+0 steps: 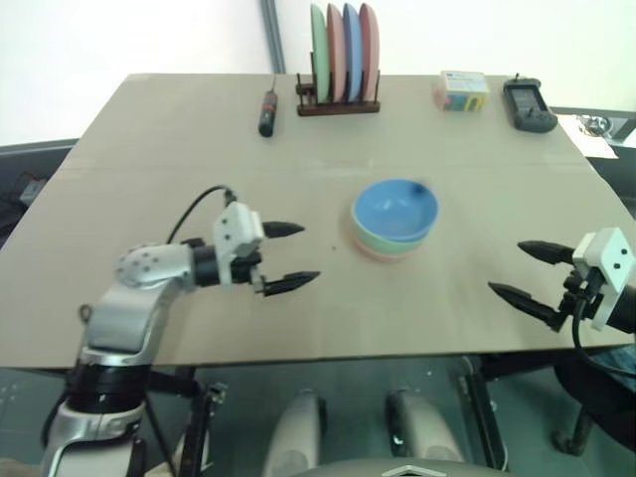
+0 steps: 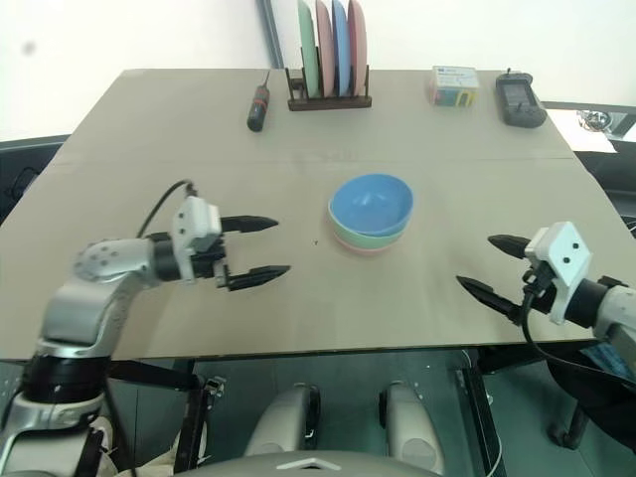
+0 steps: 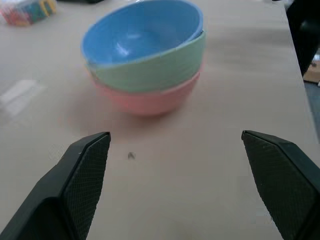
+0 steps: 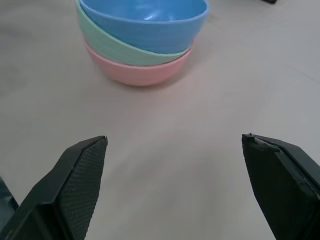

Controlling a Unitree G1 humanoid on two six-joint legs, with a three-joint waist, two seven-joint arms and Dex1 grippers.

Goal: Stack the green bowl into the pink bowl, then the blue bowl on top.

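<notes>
- Head views: nearest the camera, the left gripper (image 1: 291, 255) hangs over the front-left of the worktop (image 1: 119, 199), its two black fingers spread apart and grasping nothing, tips aimed toward the middle.
- The right gripper (image 1: 519, 268) sits at the worktop's front-right edge — fingers likewise released and empty, pointing inward.
- Between them, well apart from both, stands the stack: the pink bowl (image 1: 383, 254) at the bottom on the worktop, the green bowl (image 1: 370, 238) nested in it, the blue bowl (image 1: 395, 211) on top, tilted a little.
- Along the far edge: a rack (image 1: 338, 103) holding upright plates (image 1: 344, 40) in green, pink, blue and red, a dark screwdriver (image 1: 267, 112) to its left, a small colourful box (image 1: 460, 90) and a black device (image 1: 528, 104) to its right.
- Left wrist view: the fingers (image 3: 85, 175) stand wide with bare worktop between them; the stack lies ahead, blue bowl (image 3: 140, 32) leaning in the green bowl (image 3: 155, 67), pink bowl (image 3: 147, 100) beneath.
- Right wrist view: fingers (image 4: 80, 175) wide and empty — the same three-bowl stack ahead, untouched by either.
</notes>
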